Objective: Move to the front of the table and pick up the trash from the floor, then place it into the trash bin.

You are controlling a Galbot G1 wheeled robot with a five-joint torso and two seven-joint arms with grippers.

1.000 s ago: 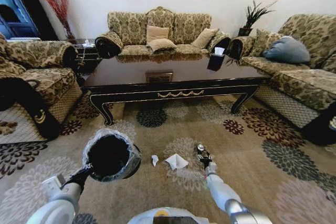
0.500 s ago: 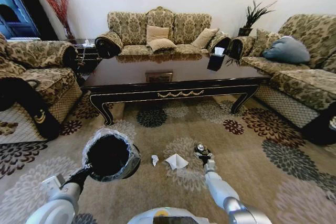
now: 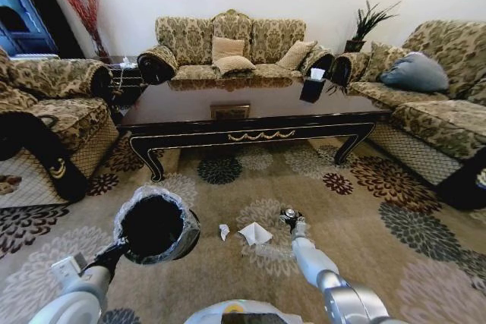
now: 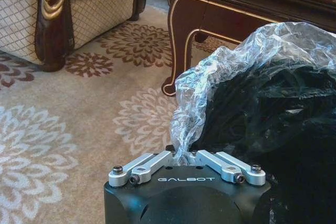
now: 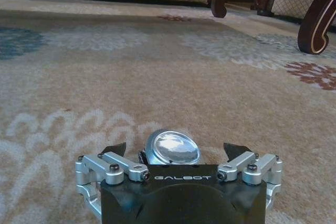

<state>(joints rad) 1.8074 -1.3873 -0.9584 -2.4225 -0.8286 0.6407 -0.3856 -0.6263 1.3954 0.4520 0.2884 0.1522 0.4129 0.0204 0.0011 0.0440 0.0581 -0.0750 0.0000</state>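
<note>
While your left gripper (image 4: 182, 157) clenches the trash bin (image 3: 156, 225) by its liner, your right gripper (image 5: 177, 153) spreads its fingers (image 5: 116, 149) around the metal can (image 5: 172, 147), ready to grasp.

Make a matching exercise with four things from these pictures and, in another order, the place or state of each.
Things:
1. trash bin
2. metal can
3. folded tissue
4. tissue box

Places or states:
A. on the table
B. between the open right gripper fingers
C. flat on the carpet
D. held by the left gripper

Pairs: 1-D, 2-B, 3-C, 4-A
</note>
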